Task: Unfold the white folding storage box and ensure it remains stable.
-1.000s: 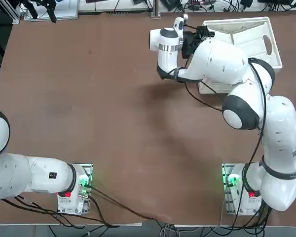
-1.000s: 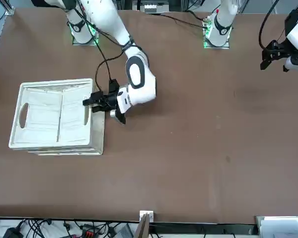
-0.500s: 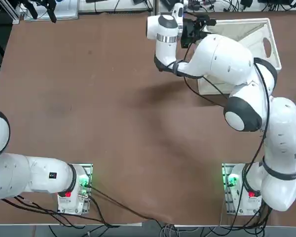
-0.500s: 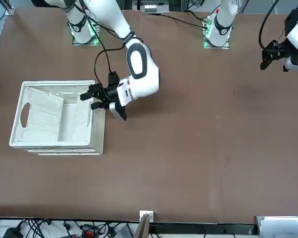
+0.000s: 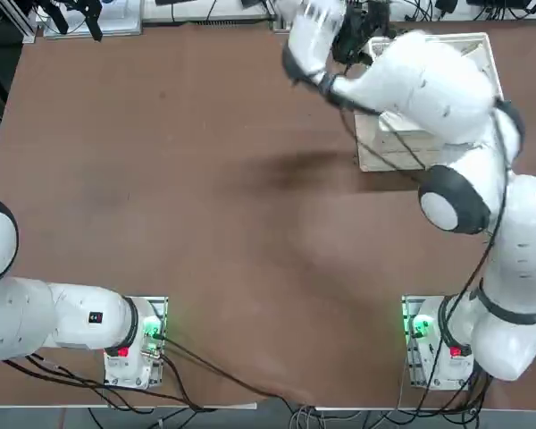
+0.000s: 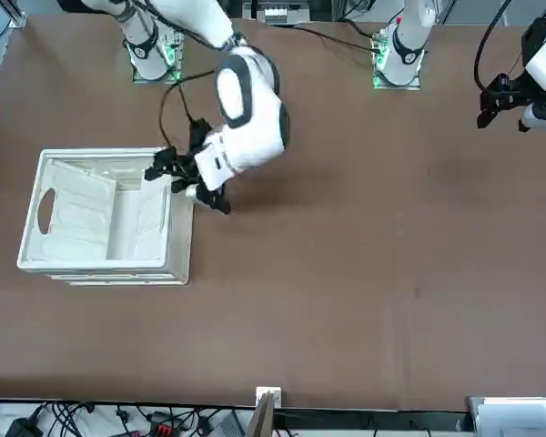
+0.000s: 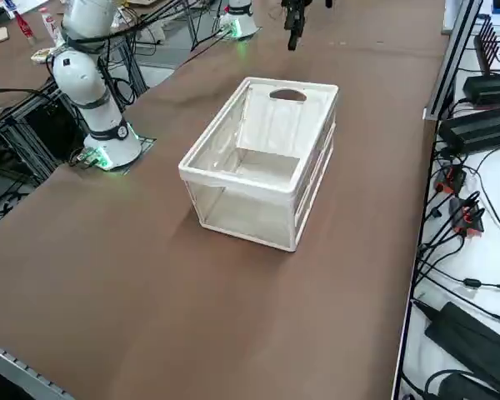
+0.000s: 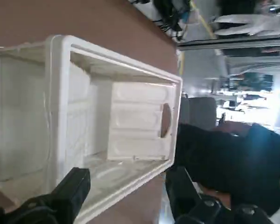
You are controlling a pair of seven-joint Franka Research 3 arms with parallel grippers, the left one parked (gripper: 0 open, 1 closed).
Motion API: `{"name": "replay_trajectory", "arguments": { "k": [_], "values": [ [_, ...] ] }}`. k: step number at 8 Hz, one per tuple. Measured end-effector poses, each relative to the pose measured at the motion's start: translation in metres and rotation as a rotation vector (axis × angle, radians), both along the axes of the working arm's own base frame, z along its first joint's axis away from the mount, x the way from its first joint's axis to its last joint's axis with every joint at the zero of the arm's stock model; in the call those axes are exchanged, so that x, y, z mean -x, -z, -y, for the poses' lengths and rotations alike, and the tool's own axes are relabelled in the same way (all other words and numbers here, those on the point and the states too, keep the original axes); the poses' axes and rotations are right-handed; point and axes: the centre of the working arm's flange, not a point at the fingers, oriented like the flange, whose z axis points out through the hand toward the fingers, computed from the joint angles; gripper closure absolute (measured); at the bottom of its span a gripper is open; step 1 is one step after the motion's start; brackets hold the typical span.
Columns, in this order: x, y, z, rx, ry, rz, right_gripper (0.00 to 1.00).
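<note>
White storage box (image 7: 271, 187) stands on the table (image 7: 133, 292), ahead of the right arm; its inside has opened up since a second ago, but one end wall still has to be pushed into place. The right hand (image 8: 128, 189) is open.

"How does the right arm (image 5: 464, 116) lie?"
"Bent at its joints, reaching out from its base, the wrist (image 6: 226, 164) angled down at its far end."
"And the right gripper (image 8: 128, 191)?"
"Raised, with its fingers (image 8: 73, 189) spread wide apart, nothing between them."
"Is the elbow tucked in?"
"No, it bows outward, to the arm's right side."
</note>
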Motion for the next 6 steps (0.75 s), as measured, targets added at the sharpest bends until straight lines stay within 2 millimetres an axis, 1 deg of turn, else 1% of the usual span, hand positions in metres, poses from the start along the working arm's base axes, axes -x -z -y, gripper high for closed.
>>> {"name": "replay_trajectory", "arguments": {
  "k": [1,2,3,4,5,6],
  "values": [
    [-0.008,-0.037,0.027,-0.114,-0.015,-0.051,0.01],
    [-0.016,-0.064,0.058,-0.222,-0.034,-0.099,0.04],
    [-0.025,-0.077,0.089,-0.317,-0.053,-0.129,0.09],
    [-0.034,-0.079,0.12,-0.389,-0.073,-0.143,0.15],
    [-0.04,-0.071,0.149,-0.452,-0.088,-0.151,0.4],
    [-0.044,-0.057,0.174,-0.514,-0.095,-0.162,0.51]
  ]
}}
